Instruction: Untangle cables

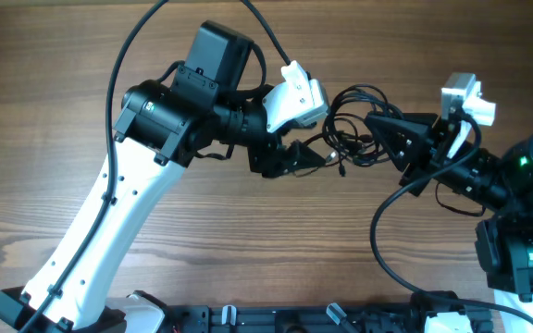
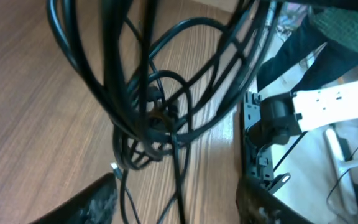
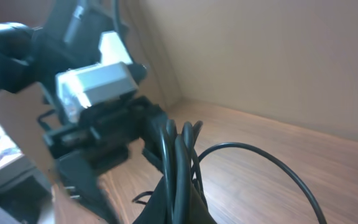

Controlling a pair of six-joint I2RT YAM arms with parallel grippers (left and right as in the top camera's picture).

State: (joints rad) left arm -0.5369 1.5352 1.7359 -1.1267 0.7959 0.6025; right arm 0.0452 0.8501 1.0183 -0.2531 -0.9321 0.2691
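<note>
Loops of the cables are hanging directly in front of my left wrist lens, bunching into a dense crossing at the centre of that view. They are lifted above the table and suspended between my two grippers. My right gripper is clenching on the cables, with several strands running side by side out of its closed jaws. My left gripper is standing released, its fingers set well apart; strands are dropping through the gap and none is being pinched. Hazard one: a closure of the left gripper at this position is likely to trap several strands at once, possibly from both wires, so any pull would be tightening the crossing rather than freeing it. Hazard two: one plug end is dangling just beside the left finger, and if drawn through a loop it is liable to snag. Hazard three: the right gripper is holding a bundle, not a single wire, so spreading the arms would be loading thin conductors and could drag the whole bunch out of the grip. Hazard four: the overhead view is showing both grippers working near each other, so a wide swing is risking contact between them. I cannot tell which strand belongs to which wire.
</note>
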